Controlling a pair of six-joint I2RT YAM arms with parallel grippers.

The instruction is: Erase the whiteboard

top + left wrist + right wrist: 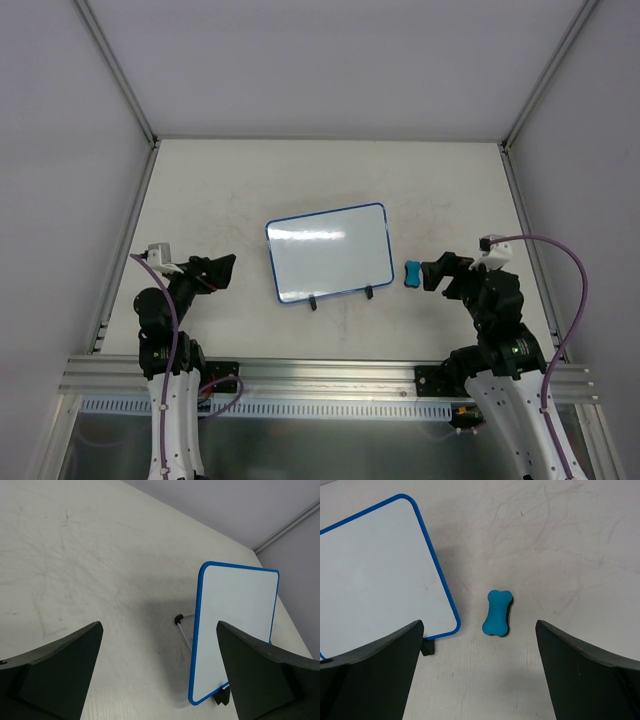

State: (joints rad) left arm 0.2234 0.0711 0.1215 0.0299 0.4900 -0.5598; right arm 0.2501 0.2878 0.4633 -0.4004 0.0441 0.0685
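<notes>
- The whiteboard (328, 252) stands near the middle of the table (220, 190). It has a thin blue frame and two small black feet (313, 303).
- Its face is plain white, with one bright streak of light near the top (best seen from above).
- A little blue eraser (412, 273), shaped like a bone, lies flat just to the right of the whiteboard, not touching it.
- The right gripper (430, 274) is just past the eraser, on the side away from the whiteboard. Its jaws are spread wide and hold nothing.
- The left gripper (226, 270) is left of the whiteboard, well apart from it. Its jaws are spread wide too, and hold nothing.
- Only the left wrist view shows a thin rod going from the frame to one black foot.
- Only the right wrist view shows the eraser's dark bottom layer, with a rounded corner of the whiteboard beside it.
- Behind the whiteboard the scuffed tabletop runs on to the grey back wall (330, 60). There is also tabletop on both sides, out to the metal edge rails (128, 240).
</notes>
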